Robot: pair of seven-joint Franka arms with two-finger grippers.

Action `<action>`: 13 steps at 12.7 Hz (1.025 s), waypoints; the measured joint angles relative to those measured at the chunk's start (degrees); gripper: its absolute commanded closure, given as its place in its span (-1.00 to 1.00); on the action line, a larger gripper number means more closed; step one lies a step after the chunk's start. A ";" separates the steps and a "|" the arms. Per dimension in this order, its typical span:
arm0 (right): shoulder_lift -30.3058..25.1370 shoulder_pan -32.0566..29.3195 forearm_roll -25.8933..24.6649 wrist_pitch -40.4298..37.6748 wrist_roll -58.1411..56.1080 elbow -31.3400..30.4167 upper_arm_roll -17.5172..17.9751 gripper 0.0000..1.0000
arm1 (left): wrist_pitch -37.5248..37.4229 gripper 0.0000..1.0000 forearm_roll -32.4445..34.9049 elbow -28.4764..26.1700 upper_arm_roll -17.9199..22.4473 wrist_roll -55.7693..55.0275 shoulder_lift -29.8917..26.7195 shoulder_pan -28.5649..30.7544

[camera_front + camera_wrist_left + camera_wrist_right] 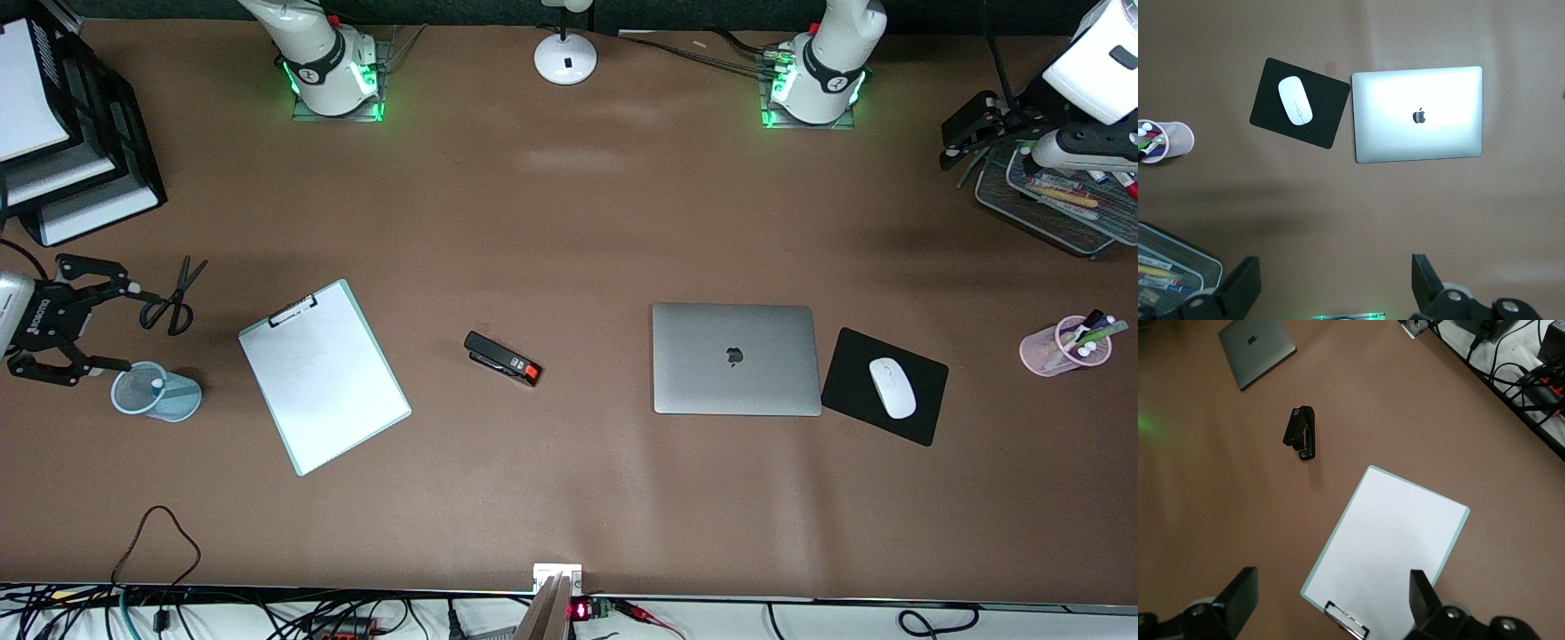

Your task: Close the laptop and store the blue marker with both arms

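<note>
The silver-grey laptop point(734, 357) lies closed on the table, apple logo up; it also shows in the left wrist view point(1418, 115) and in the right wrist view point(1258, 345). A pale-blue cup point(156, 392) stands at the right arm's end. A small whitish tip shows inside it; I cannot tell whether it is the blue marker. My right gripper point(132, 327) is open and empty beside that cup; in its wrist view it point(1331, 597) hangs over the clipboard's clip end. My left gripper point(956, 142) is open and empty over the mesh tray's edge, and its wrist view point(1333, 283) shows bare table between its fingers.
A clipboard point(324, 373), black stapler point(502, 357) and scissors point(173, 298) lie toward the right arm's end. A black mouse pad point(925, 418) with a white mouse point(892, 387) sits beside the laptop. A pink pen cup point(1062, 347), mesh tray point(1058, 213), paper trays point(89, 178) and lamp base point(565, 58) stand at the edges.
</note>
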 measured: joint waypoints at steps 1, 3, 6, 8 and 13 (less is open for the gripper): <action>-0.80 0.80 -1.06 -0.15 3.46 -0.19 -0.01 -1.00 | 0.01 -1.00 0.00 0.00 0.10 0.00 -0.03 0.06; -2.08 2.38 -3.40 -1.52 11.53 -0.88 -0.01 -1.00 | 0.01 -1.00 0.00 0.00 0.18 0.00 -0.08 0.26; -3.38 5.60 -7.40 -2.84 25.70 -1.89 0.00 -1.00 | 0.02 -1.00 0.00 0.00 0.21 0.00 -0.23 0.41; -4.14 7.31 -9.54 -3.47 35.08 -3.26 0.01 -1.00 | 0.02 -1.00 0.00 0.00 0.29 0.00 -0.30 0.80; -4.32 9.15 -23.81 -4.18 51.40 -6.67 -0.06 -1.00 | 0.02 -1.00 0.00 -0.02 0.29 0.00 -0.34 1.31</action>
